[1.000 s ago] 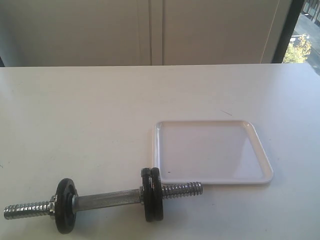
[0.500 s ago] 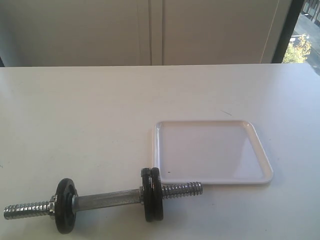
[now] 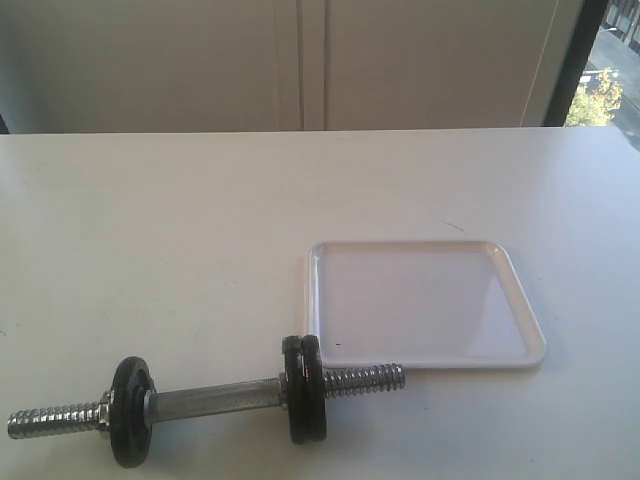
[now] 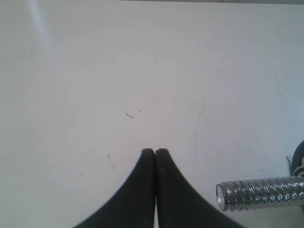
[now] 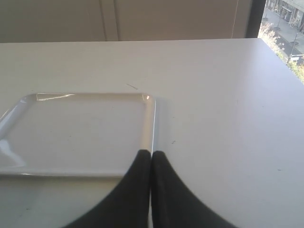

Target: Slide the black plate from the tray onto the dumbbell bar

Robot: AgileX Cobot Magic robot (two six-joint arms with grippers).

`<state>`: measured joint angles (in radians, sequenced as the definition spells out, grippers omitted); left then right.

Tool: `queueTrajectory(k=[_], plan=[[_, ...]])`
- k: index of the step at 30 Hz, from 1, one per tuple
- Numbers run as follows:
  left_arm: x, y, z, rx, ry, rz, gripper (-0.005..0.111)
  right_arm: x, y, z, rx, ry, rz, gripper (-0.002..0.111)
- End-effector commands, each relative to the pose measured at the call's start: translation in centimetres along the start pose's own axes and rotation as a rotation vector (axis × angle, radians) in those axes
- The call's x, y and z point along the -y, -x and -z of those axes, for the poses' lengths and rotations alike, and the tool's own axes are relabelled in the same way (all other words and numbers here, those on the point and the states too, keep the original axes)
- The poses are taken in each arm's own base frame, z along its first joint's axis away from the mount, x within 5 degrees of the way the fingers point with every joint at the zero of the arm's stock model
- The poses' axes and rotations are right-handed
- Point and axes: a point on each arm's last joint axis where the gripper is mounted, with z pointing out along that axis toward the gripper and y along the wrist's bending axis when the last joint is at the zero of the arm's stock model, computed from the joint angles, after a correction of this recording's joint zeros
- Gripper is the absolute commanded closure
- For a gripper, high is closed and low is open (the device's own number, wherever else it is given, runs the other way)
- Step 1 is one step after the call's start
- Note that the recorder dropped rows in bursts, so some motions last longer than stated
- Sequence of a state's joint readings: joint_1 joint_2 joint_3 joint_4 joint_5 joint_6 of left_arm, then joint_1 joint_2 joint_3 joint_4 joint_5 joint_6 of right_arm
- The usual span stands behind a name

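Change: nothing I can see has moved since a second ago.
Black plate [image 3: 314, 400]: upright on the dumbbell bar [image 3: 215, 397], the outer disc of a touching pair at the tray end.
Single plate [image 3: 131, 411]: near the bar's other end.
Tray [image 3: 425, 245]: on the bench [image 3: 200, 220], just beside the bar's threaded tip.
Left gripper [image 4: 155, 152]: jaws pressed together, holding nothing, near a threaded bar end.
Right gripper [image 5: 151, 154]: jaws pressed together, holding nothing, well above the bench, clear of the tray.

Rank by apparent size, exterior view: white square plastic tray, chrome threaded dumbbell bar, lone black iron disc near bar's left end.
1. White square plastic tray: largest area.
2. Chrome threaded dumbbell bar: longer than the tray is wide, but thin.
3. Lone black iron disc: smallest.
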<state>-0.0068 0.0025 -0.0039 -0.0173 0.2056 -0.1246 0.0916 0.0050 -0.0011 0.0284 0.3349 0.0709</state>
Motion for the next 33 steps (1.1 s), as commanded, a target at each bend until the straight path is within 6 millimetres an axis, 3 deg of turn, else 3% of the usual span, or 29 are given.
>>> queueTrajectory(k=[1,33], plan=[[0.04,-0.11,-0.03,-0.001,-0.008,-0.03,0.107,0.08,-0.01,0.02,0.005,-0.014,-0.01,0.108],[0.04,-0.11,-0.03,-0.001,-0.008,-0.045,0.107,0.13,-0.01,0.02,0.006,-0.023,-0.022,0.108]])
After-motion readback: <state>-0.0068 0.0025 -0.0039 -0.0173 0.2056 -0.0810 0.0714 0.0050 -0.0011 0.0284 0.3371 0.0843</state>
